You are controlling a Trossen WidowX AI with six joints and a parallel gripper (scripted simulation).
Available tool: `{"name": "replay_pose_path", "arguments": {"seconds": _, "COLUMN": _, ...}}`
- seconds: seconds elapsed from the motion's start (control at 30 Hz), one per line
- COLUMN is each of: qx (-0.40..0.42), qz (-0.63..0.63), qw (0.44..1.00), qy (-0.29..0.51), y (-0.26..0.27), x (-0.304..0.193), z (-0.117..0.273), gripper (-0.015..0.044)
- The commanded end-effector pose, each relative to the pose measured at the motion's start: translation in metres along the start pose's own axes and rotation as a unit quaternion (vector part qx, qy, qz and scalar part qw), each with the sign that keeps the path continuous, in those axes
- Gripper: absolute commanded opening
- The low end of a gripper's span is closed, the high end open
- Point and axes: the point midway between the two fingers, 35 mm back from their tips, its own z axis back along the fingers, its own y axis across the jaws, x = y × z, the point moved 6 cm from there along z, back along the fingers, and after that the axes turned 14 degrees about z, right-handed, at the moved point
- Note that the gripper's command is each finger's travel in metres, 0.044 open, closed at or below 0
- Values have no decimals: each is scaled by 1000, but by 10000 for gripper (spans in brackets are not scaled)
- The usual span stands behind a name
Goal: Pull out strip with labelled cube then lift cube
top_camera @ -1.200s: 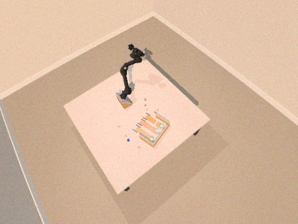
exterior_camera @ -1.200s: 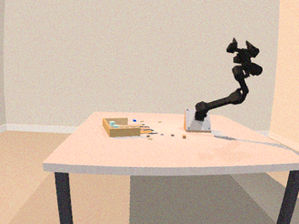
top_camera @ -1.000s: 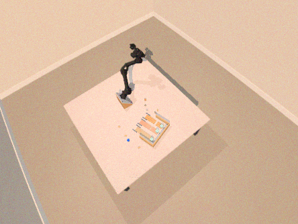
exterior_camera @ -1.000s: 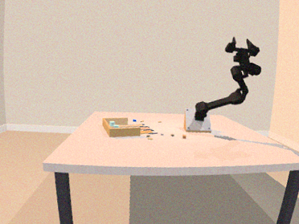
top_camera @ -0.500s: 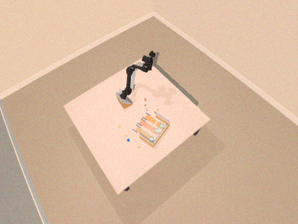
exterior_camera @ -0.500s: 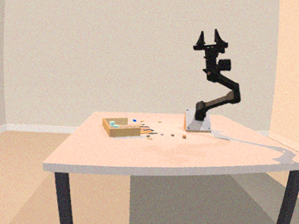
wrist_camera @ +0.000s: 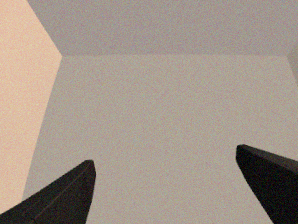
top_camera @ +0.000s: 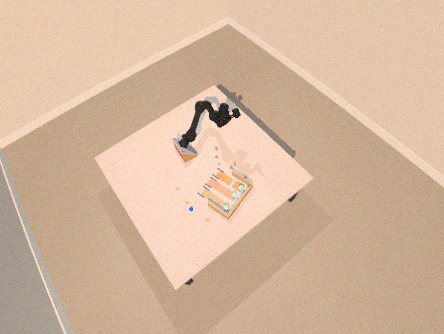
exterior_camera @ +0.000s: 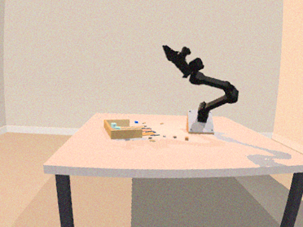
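My gripper [exterior_camera: 166,48] [wrist_camera: 166,160] is open and empty, high above the table and well away from the tray. The open-fronted tray [top_camera: 240,200] [exterior_camera: 126,133] holds three strips with dark prongs at their outer ends. An orange strip [top_camera: 224,177] seems to have a gap before its inner piece. A pinkish strip [top_camera: 217,186] lies in the middle; a tan strip [top_camera: 212,197] lies on the other side. Whether these two are whole is too small to tell. Pale green cubes [top_camera: 241,187] [top_camera: 234,194] [top_camera: 226,207] sit at the inner ends; no label is readable.
A blue object [top_camera: 191,209] [exterior_camera: 136,121] lies beside the tray. Several small orange and brown bits lie on the table [top_camera: 150,200] [exterior_camera: 95,159], some between the tray and the arm's base [top_camera: 185,152] [exterior_camera: 201,126]. The wrist view shows only walls and ceiling behind the fingers.
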Motion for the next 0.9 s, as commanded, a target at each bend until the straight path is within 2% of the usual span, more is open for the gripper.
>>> {"name": "replay_pose_path", "arguments": {"seconds": 0.0, "qx": 10, "qz": 53, "qw": 993, "qy": 107, "y": -29, "x": -50, "z": 0, "gripper": 400}}
{"name": "replay_pose_path", "arguments": {"seconds": 0.27, "qx": 50, "qz": 101, "qw": 942, "qy": 317, "y": -90, "x": -140, "z": 29, "gripper": 400}}
{"name": "replay_pose_path", "arguments": {"seconds": 0.57, "qx": 112, "qz": 48, "qw": 847, "qy": 517, "y": -150, "x": -211, "z": 103, "gripper": 400}}
{"name": "replay_pose_path", "arguments": {"seconds": 0.77, "qx": 159, "qz": -49, "qw": 784, "qy": 598, "y": -174, "x": -235, "z": 164, "gripper": 400}}
{"name": "replay_pose_path", "arguments": {"seconds": 0.87, "qx": 164, "qz": -62, "qw": 778, "qy": 603, "y": -175, "x": -237, "z": 171, "gripper": 400}}
